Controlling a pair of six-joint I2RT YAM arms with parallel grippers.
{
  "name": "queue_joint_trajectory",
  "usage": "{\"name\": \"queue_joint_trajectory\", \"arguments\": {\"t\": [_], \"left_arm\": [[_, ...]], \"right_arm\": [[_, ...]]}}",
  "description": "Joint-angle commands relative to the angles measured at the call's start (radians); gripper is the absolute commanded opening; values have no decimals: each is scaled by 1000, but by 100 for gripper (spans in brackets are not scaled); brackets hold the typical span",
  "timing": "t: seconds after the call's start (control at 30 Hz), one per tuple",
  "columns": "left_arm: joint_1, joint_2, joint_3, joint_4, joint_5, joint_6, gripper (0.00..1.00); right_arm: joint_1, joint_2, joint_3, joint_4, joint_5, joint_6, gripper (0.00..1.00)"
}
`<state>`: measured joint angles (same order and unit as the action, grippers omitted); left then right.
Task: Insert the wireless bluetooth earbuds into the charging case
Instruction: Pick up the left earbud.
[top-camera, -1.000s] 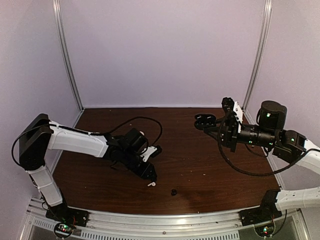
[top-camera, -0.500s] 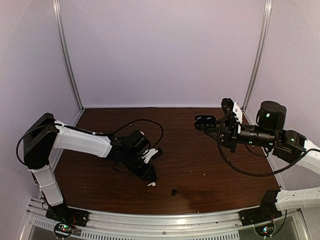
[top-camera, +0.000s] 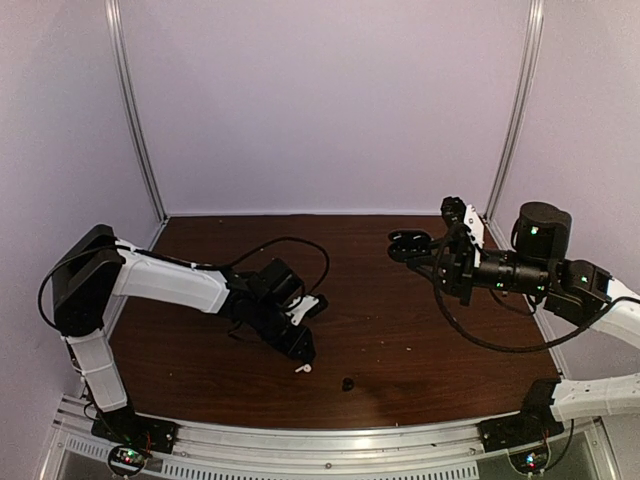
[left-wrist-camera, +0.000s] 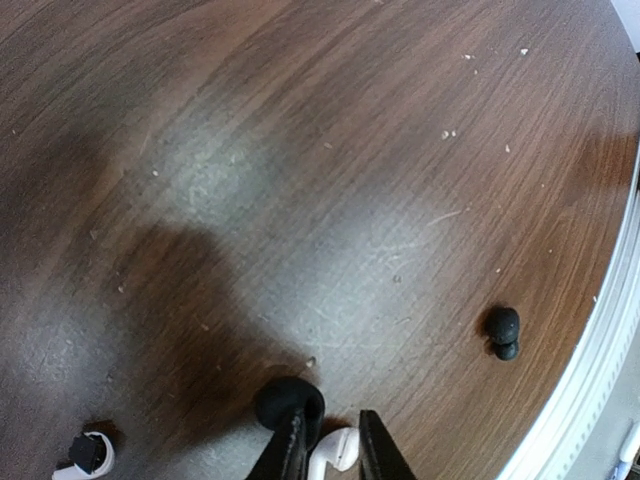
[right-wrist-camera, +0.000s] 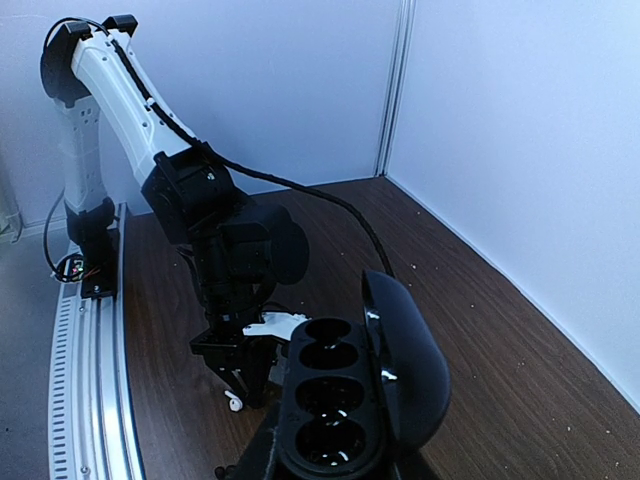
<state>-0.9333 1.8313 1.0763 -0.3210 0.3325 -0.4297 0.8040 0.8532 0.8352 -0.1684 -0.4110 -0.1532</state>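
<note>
My left gripper (left-wrist-camera: 333, 415) is down at the table near the front edge, jaws only a narrow gap apart. A white stemmed earbud (left-wrist-camera: 338, 450) fills that gap; whether it is pinched I cannot tell. One black earbud (left-wrist-camera: 288, 400) lies at the tip of the left finger, outside the gap. The other black earbud (left-wrist-camera: 502, 330) lies loose to the right, also visible from above (top-camera: 347, 384). My right gripper (right-wrist-camera: 330, 470) is shut on the charging case (right-wrist-camera: 335, 400), held above the table's right side (top-camera: 408, 243) with the lid (right-wrist-camera: 410, 360) open and its sockets empty.
A second white earbud (left-wrist-camera: 85, 455) lies at the left wrist view's lower left edge. The metal rail (top-camera: 330, 440) runs along the near table edge, close to the loose black earbud. A black cable (top-camera: 300, 245) loops behind the left arm. Walls enclose the table.
The left gripper's jaws have narrowed a little and the left arm has shifted slightly. The white earbud, the loose black earbud and the right arm with the case have not moved.
</note>
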Motion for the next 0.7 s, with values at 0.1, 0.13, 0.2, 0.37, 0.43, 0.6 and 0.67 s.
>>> {"name": "queue_joint_trajectory", "arguments": {"t": [0.1, 0.13, 0.2, 0.37, 0.43, 0.6, 0.67], "left_arm": [[-6, 20, 20, -16, -15, -4, 19], [-6, 21, 20, -18, -15, -5, 18], [-5, 20, 16, -17, -16, -8, 18], [-6, 22, 14, -38, -37, -15, 17], [-5, 23, 17, -49, -51, -15, 17], [-6, 21, 22, -66, -79, -16, 21], [-5, 19, 21, -73, -87, -17, 23]], "right_arm": [[6, 1, 1, 7, 8, -6, 0], [6, 1, 0, 7, 8, -6, 0], [6, 0, -1, 6, 8, -6, 0], [6, 0, -2, 4, 9, -6, 0], [6, -1, -3, 5, 9, -5, 0], [6, 0, -4, 4, 10, -4, 0], [6, 0, -5, 4, 10, -2, 0]]}}
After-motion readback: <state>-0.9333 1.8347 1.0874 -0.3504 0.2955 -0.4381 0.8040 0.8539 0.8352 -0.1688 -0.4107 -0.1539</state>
